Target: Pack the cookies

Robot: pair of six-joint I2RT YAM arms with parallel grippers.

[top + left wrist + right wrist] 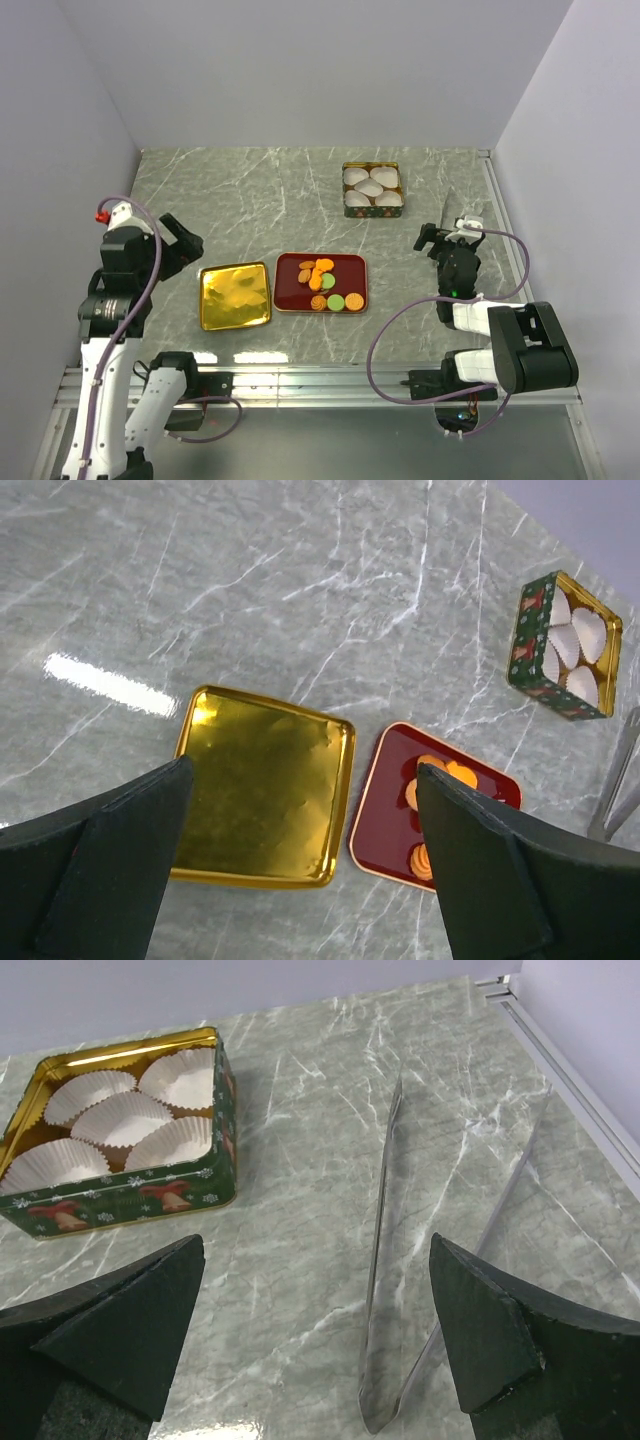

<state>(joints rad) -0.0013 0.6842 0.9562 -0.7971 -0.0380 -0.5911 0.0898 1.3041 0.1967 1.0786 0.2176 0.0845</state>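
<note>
I've got both claws wide, nothing held. The left claw (305, 770) hangs over the gold tray (265, 785). The right claw (318, 1245) hangs above the counter (300, 1110), with metal tongs (383, 1260) lying flat under it. The cookies (323, 285) sit piled on the red tray (355, 268), mid-counter, just right of the gold tray. A green tin (130, 1200) holding white paper cups (120, 1120) is farther back.

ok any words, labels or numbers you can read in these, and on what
No readable text in any view.
green tin: only printed pictures on its side, no words.
gold lid: plain, no writing.
red tray: plain, no writing.
cookies: too small to tell if any are stamped.
</note>
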